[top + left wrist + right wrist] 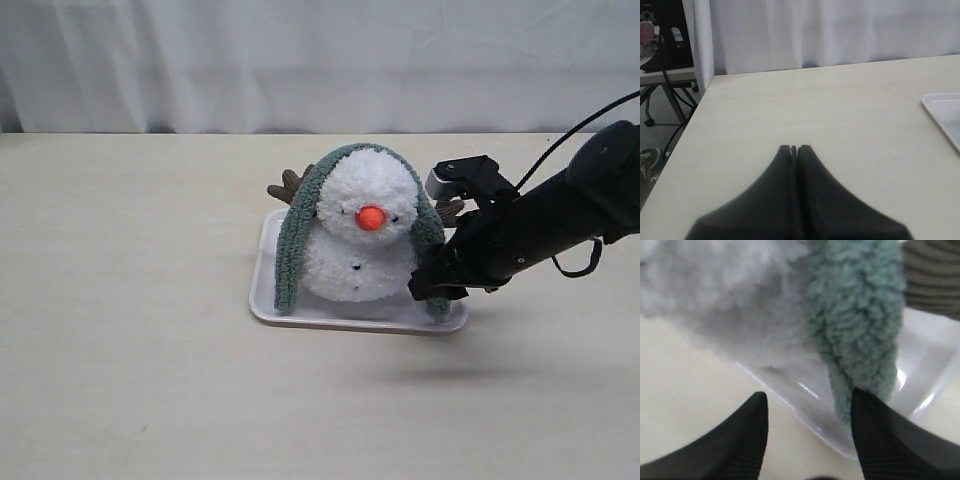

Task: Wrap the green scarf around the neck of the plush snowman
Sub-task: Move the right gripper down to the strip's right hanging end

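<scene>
While the pale worktop (130, 380) fills most of the exterior view, a white curtain (300, 60) hangs behind it; black right arm (560, 215) comes in from the right side, angled down toward the tray (262, 300); the tray is white and sits mid-worktop; plush snowman (360, 262) sits upright on it, orange nose (370, 217) facing the camera, brown twig arm (290, 186) sticking out on the left side; green scarf (290, 250) lies draped over the top of the head like a hood, not around the neck (338, 232); one end hangs down each side of the body, both reaching the tray; right jaws spread apart, low at the tray's right edge, nothing clamped; right wrist view shows the scarf's end (860, 330) hanging into the tray (920, 370) just beside one finger (880, 435), touching or not I cannot tell; left jaws pressed together, empty, over bare worktop (805, 105) in the left wrist view; tray corner (945, 112) at the edge of that view, well apart from them.
</scene>
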Motion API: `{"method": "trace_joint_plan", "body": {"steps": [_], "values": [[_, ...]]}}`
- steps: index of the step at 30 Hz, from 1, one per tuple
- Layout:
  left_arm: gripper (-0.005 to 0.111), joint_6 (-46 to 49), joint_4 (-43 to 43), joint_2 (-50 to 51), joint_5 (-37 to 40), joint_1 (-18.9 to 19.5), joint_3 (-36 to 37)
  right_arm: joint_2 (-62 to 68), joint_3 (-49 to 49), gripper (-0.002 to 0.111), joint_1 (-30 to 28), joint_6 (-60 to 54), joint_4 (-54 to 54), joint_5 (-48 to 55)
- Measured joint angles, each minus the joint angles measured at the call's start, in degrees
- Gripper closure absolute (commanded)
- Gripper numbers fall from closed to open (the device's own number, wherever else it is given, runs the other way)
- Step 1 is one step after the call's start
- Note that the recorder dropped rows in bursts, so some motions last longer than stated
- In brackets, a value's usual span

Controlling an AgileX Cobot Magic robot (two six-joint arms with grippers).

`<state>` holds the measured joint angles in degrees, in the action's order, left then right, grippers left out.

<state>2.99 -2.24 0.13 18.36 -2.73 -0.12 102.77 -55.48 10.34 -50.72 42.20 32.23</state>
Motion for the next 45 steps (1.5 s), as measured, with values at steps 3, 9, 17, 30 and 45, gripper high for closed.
{"method": "trace_joint_plan", "body": {"steps": [3, 9, 17, 30, 45], "values": [[0.107, 0.0, 0.0, 0.0, 0.0, 0.0, 0.0, 1.2, 0.9, 0.060, 0.0, -2.0, 1.3, -5.4], [0.107, 0.0, 0.0, 0.0, 0.0, 0.0, 0.0, 3.2, 0.9, 0.100, 0.0, -3.4, 4.3, -6.5], [0.107, 0.0, 0.0, 0.0, 0.0, 0.0, 0.0, -2.2, 0.9, 0.104, 0.0, -5.8, 7.5, 4.5], [0.107, 0.0, 0.0, 0.0, 0.0, 0.0, 0.0, -6.0, 0.9, 0.048, 0.0, 5.6, -6.3, 4.5], [0.107, 0.0, 0.0, 0.0, 0.0, 0.0, 0.0, -0.1, 4.7, 0.046, 0.0, -8.4, 7.9, -6.3]]}}
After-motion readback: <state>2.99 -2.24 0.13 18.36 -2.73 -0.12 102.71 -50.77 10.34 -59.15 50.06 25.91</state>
